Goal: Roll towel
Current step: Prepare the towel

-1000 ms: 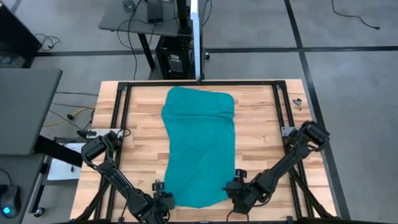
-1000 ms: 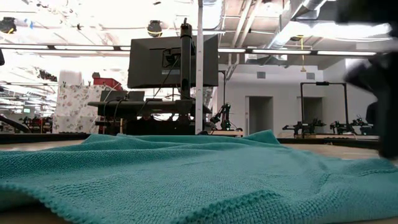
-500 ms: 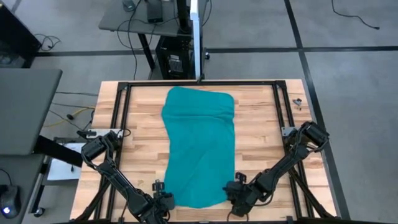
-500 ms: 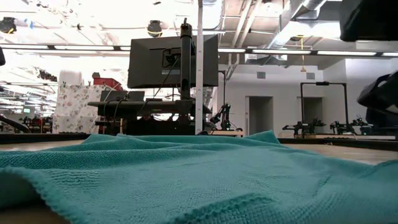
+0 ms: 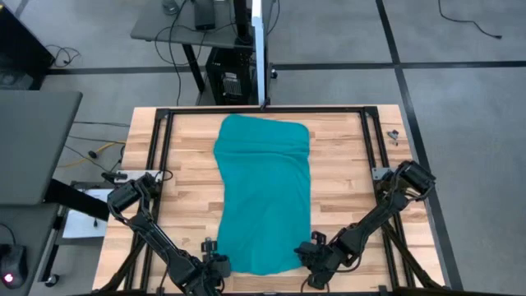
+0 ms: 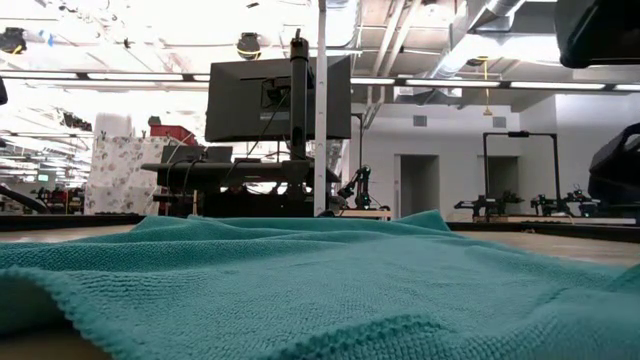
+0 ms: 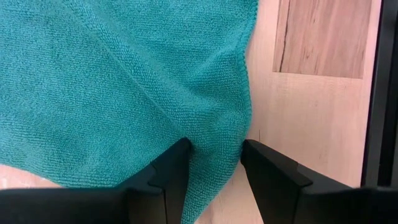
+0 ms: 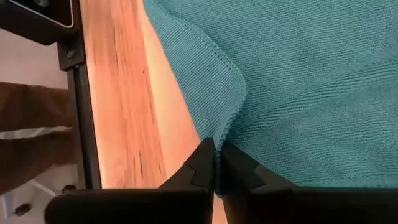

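The teal towel (image 5: 263,189) lies spread flat, running from the table's far edge to its near edge. Its near hem fills the foreground of the low view (image 6: 300,290). My left gripper (image 5: 214,263) is at the towel's near left corner, open. Its two fingers stand on either side of the corner's near hem (image 7: 245,124). My right gripper (image 5: 311,251) is at the near right corner and is shut on the towel's near edge (image 8: 239,93). Part of the right arm shows as a dark shape (image 6: 615,170) at the picture's right. My left gripper points down at the towel's near left corner (image 7: 211,149). Cloth lies between its fingers, and I cannot tell whether they touch it. My right gripper pinches the towel's hemmed near edge (image 8: 222,138) between its two fingertips, close to the near right corner. The fingers come from above, pointing down. The hem puckers up into the pinch, and the rest of the towel lies on the table.
A black frame rail (image 5: 156,164) runs around the wooden table top. Bare wood lies left (image 5: 185,181) and right (image 5: 345,181) of the towel. A small object (image 5: 393,136) sits at the far right, and a post (image 6: 321,110) stands behind the far edge.
My right gripper has shifted a little toward the table's near edge at the towel's near right corner and has shut on the towel's edge. The towel has stayed flat in place.
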Motion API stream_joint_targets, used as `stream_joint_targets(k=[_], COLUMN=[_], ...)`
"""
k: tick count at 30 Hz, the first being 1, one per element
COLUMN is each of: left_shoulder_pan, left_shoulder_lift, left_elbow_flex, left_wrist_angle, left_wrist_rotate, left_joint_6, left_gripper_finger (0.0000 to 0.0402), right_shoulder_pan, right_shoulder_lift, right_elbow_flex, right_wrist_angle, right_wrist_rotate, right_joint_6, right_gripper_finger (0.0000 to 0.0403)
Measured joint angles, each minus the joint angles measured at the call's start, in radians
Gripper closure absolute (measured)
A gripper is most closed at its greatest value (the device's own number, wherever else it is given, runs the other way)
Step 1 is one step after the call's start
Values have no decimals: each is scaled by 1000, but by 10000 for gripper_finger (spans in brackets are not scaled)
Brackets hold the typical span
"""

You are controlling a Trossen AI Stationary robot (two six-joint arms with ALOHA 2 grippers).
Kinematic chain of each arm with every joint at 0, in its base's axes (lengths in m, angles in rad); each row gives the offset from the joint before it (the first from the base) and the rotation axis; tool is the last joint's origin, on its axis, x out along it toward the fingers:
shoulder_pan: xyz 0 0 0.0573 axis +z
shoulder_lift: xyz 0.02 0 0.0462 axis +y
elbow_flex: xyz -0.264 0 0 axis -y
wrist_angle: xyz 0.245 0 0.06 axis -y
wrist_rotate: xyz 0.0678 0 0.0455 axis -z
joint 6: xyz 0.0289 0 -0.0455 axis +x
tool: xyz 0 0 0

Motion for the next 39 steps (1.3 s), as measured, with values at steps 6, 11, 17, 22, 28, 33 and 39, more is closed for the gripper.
stream_joint_targets(k=[6, 11, 17, 22, 28, 33, 39], left_shoulder_pan=[-2, 42, 150, 208, 188, 139, 61], left_shoulder_lift=[-55, -98, -96, -103, -176, -257, -290], left_elbow_flex=[-5, -3, -7, -7, -7, -5, -5], left_wrist_angle=[-5, 9, 58, 52, 21, -20, -60], left_wrist_rotate=[25, 162, 363, 426, 438, 235, 62], left_joint_6=[-48, -7, 166, 229, 166, 21, -157], left_gripper_finger=[265, 289, 391, 391, 390, 390, 389], right_shoulder_pan=[81, 113, 108, 107, 125, 130, 123], right_shoulder_lift=[0, -1, -1, -1, -1, -1, 0], right_elbow_flex=[0, 1, 1, 1, 1, 1, 1], right_wrist_angle=[43, 50, 49, 49, 50, 46, 46], right_wrist_rotate=[-1, 9, 51, 54, 57, 57, 57], right_joint_6=[50, 77, 76, 83, 102, 97, 59], right_gripper_finger=[402, 402, 402, 403, 403, 403, 403])
